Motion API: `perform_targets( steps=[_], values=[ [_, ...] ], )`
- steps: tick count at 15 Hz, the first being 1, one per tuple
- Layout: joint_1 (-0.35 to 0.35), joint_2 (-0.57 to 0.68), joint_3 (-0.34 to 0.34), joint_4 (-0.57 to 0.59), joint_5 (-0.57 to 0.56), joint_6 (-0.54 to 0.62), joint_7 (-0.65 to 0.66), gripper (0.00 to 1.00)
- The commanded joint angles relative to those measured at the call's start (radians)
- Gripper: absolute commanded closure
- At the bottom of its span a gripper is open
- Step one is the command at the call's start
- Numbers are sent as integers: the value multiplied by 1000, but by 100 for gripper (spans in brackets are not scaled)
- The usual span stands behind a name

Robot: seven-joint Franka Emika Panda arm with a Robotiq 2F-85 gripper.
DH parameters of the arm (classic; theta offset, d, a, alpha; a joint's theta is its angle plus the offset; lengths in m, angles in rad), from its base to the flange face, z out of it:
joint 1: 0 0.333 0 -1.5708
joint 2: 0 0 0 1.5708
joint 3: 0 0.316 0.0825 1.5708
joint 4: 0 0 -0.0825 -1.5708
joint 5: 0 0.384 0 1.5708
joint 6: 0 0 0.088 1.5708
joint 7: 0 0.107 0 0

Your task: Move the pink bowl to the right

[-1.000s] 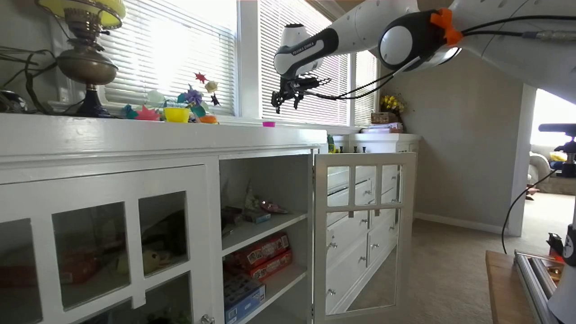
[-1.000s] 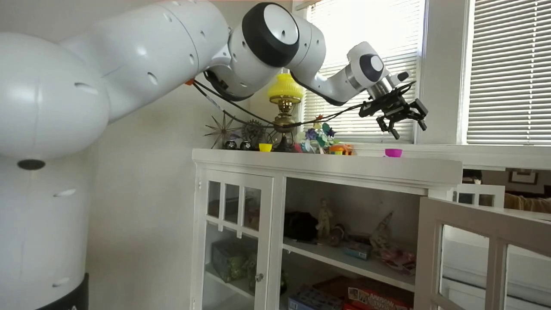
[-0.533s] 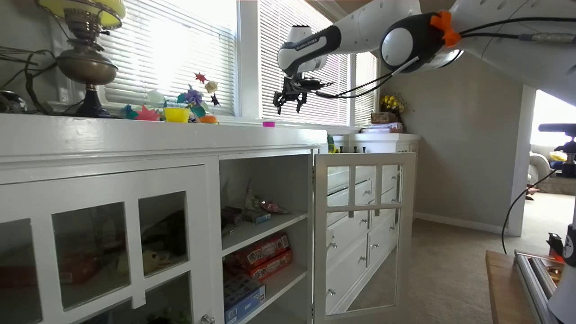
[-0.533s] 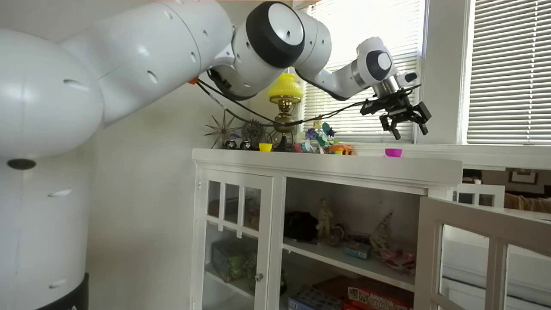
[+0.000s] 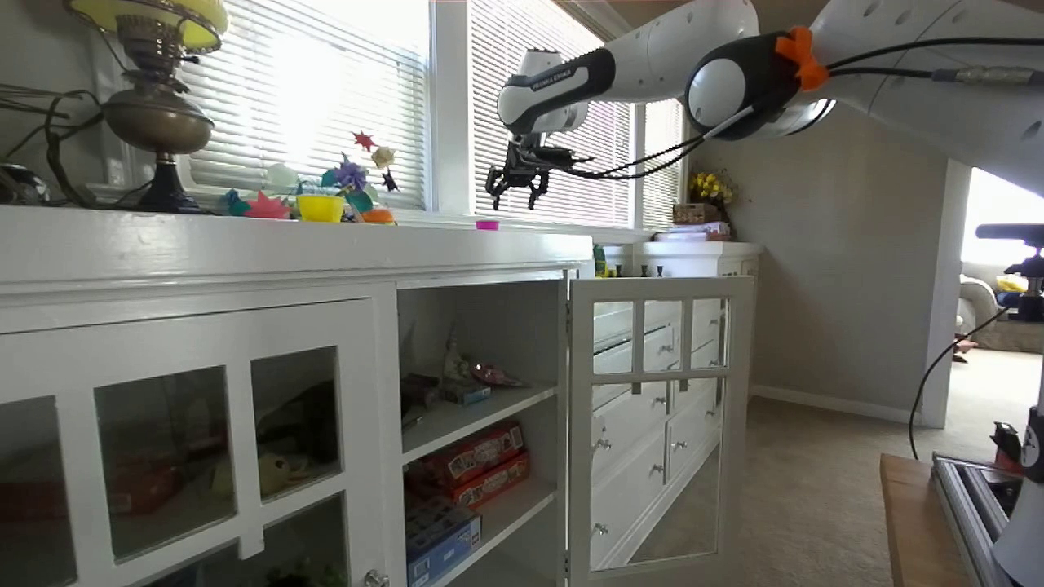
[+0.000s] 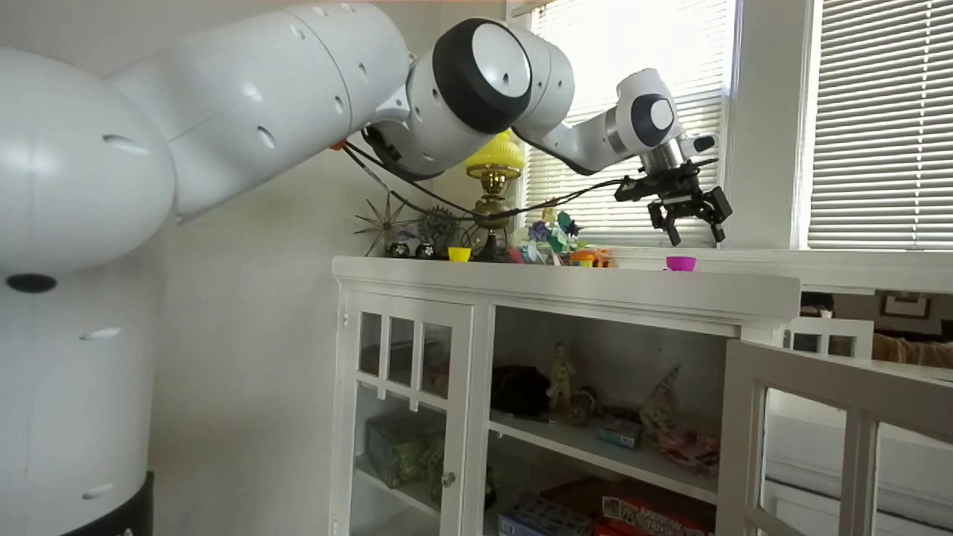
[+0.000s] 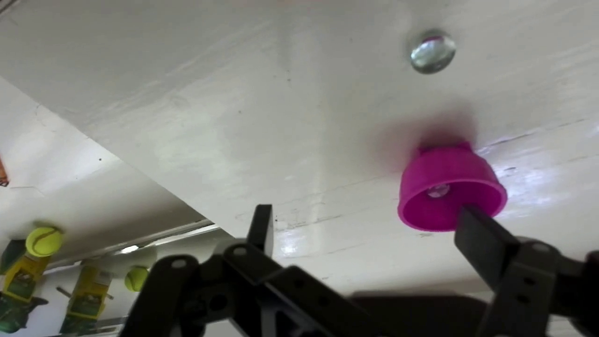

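- Pink bowl (image 7: 456, 192) sits upright on the cabinet top (image 7: 299, 131) below our gripper (image 6: 697, 240), not touching it.
- That gripper's spread wide, holding nothing.
- We reckon it's early: lining up, grabbing, shifting right and letting go all left to do.

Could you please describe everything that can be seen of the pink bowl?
The pink bowl is small, rounded and plain magenta, with a smooth, plastic-looking wall, a round open rim and small projections at its base. It stands upright on the white cabinet top. A small shiny piece seems to lie inside. The open gripper hides part of the rim in the wrist view, but both exterior views show a gap between them.
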Motion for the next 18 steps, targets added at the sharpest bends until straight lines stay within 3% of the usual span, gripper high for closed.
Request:
perform_targets(
  steps=[1,3,7,15,18],
  values=[
    [-28,56,19,98,30,-41,30,0],
    [-36,66,24,109,30,-45,35,0],
    [-48,80,34,128,26,-45,42,13],
    [-58,92,56,149,25,-41,51,14],
    [-59,103,57,160,21,-33,53,23]
  ],
)
